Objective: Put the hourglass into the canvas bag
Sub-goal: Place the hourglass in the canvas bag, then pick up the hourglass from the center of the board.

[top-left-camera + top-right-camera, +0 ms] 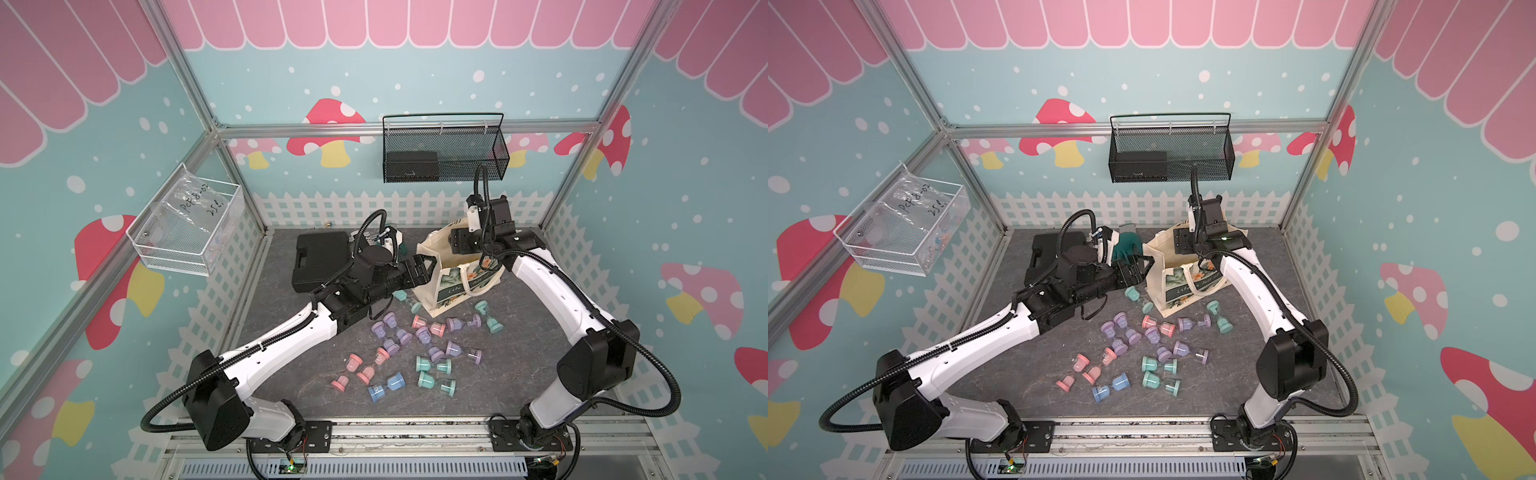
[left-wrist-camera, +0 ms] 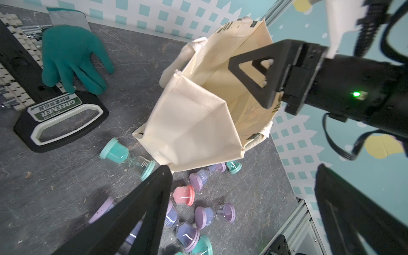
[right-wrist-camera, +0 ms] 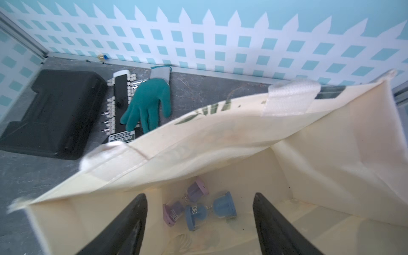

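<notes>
This is a robot test cell in a lab. A frame of aluminium bars (image 1: 257, 133) boxes in a dark stone-look counter (image 1: 291, 386). Printed panels (image 1: 415, 75) of mushrooms, pink scallops and white fence line the sides. A left arm (image 1: 282, 336) and a right arm (image 1: 552, 291) are bolted to a metal rail (image 1: 415, 432) along the lower edge. A black mesh basket (image 1: 469, 158) hangs at upper centre, and a white wire basket (image 1: 178, 259) hangs at left.

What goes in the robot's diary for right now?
right gripper: open, at canvas bag mouth | left gripper: open, beside bag | in bag: blue hourglass, purple hourglass | table: more hourglasses
</notes>
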